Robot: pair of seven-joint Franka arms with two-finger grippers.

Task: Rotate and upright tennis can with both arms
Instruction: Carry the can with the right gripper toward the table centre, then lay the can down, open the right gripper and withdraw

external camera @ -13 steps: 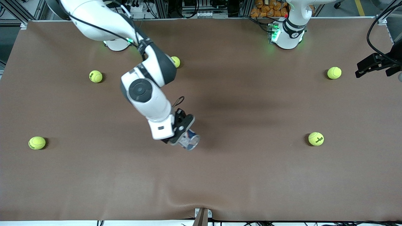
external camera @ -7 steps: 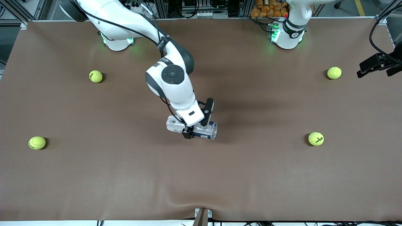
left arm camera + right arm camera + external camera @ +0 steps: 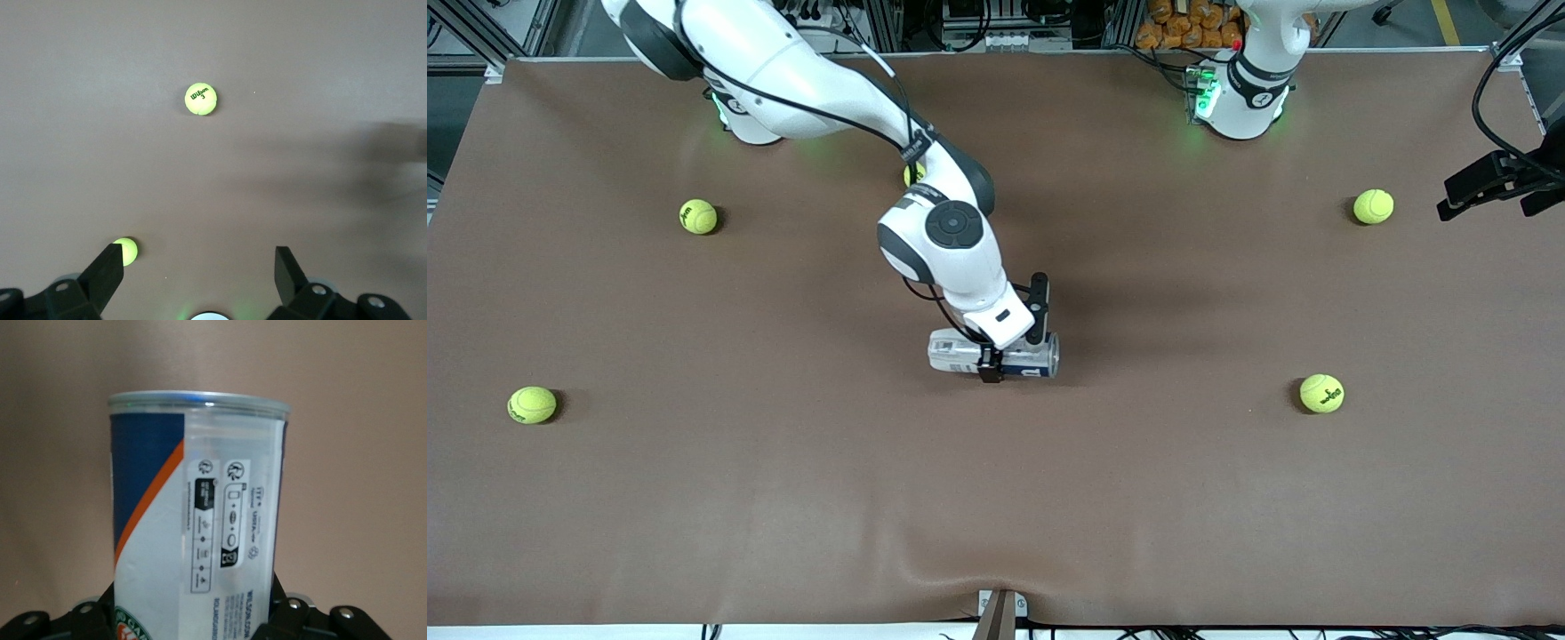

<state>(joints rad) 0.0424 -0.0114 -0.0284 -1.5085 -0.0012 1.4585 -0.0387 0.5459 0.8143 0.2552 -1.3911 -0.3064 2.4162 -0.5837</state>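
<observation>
1. Nearest the front camera we see the bare brown table cover. A yellow-green tennis ball lies toward the right arm's end of the table, and another yellow-green ball toward the left arm's end.
2. Near mid-table we find the tennis can, a slim clear-plastic cylinder with a white and navy label. It is horizontal, its long axis running between the two ends of the table. It is held clear of the cover.
3. The right gripper, black and two-fingered, is clenched across the can's middle. The right wrist view shows the can between the gripper's fingers, with the label's orange stripe and the can's rim visible.
4. The white right arm reaches from its base down over the can.
5. Farther from the camera lie three more balls: one toward the right arm's end, one toward the left arm's end, and one partly hidden by the right arm.
6. The left gripper waits with fingers spread wide and holding nothing, up over the left arm's end of the table. Its wrist view shows two balls on the cover below.
</observation>
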